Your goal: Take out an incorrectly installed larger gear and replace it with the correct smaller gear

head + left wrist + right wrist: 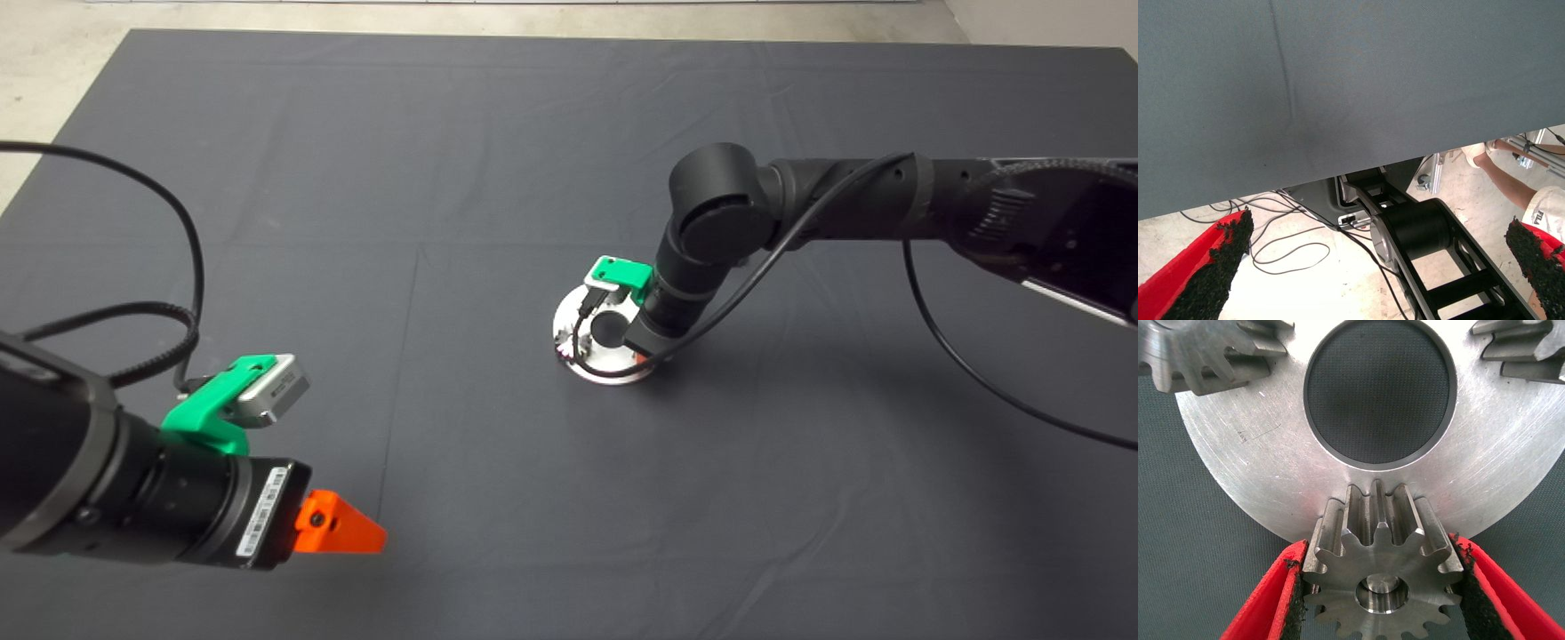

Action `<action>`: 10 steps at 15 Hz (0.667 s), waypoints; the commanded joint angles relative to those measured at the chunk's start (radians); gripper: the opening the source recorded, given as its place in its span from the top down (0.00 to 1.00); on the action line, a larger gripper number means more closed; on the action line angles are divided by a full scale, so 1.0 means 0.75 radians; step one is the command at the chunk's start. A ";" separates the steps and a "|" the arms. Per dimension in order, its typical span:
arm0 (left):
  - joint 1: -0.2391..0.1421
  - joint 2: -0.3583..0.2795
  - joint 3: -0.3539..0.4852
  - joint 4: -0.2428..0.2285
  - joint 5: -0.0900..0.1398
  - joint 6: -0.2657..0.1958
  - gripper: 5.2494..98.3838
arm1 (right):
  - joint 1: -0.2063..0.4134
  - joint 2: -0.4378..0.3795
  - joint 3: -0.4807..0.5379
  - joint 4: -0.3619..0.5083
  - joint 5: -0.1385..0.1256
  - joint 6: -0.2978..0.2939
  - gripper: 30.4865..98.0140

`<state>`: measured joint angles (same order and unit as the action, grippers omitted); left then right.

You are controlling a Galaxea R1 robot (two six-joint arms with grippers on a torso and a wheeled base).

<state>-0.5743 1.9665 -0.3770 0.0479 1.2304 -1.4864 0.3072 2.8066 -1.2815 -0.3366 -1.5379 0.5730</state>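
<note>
A small grey steel gear with straight teeth, the smaller gear (1358,553), sits on a pin at the rim of a round shiny plate (1245,453) with a wide centre hole. My right gripper (1378,543) is shut on it, both black pads pressed against its teeth. From above, that gripper (638,354) is mostly hidden under its own wrist, right over the plate (569,324) in the middle of the mat. The larger gear is out of view. At the lower left my left gripper (378,536) hangs open and empty.
Two more small gears (1205,353) (1525,347) stand on the far side of the plate. The left wrist view shows the mat's edge, with floor cables, the robot's black base (1418,227) and a person's limb (1511,183) beyond it.
</note>
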 commanded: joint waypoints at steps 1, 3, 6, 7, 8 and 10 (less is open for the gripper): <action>-0.010 -0.007 0.016 -0.027 0.002 0.003 0.01 | 0.022 0.008 0.033 -0.042 -0.160 0.029 0.71; -0.010 -0.007 0.016 -0.027 0.002 0.002 0.01 | 0.022 0.010 0.034 -0.048 -0.160 0.040 0.71; -0.010 -0.007 0.018 -0.029 0.000 0.002 0.01 | 0.024 0.016 0.030 -0.048 -0.160 0.044 0.71; -0.010 -0.007 0.018 -0.027 -0.002 0.002 0.01 | 0.026 0.020 0.026 -0.048 -0.160 0.044 0.71; -0.010 -0.007 0.018 -0.027 -0.002 0.002 0.01 | 0.026 0.020 0.022 -0.048 -0.160 0.044 0.71; -0.010 -0.007 0.018 -0.028 -0.002 0.002 0.01 | 0.028 0.022 0.022 -0.048 -0.160 0.051 0.71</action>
<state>-0.5743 1.9666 -0.3770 0.0479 1.2300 -1.4864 0.3049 2.8070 -1.2747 -0.3477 -1.5404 0.5968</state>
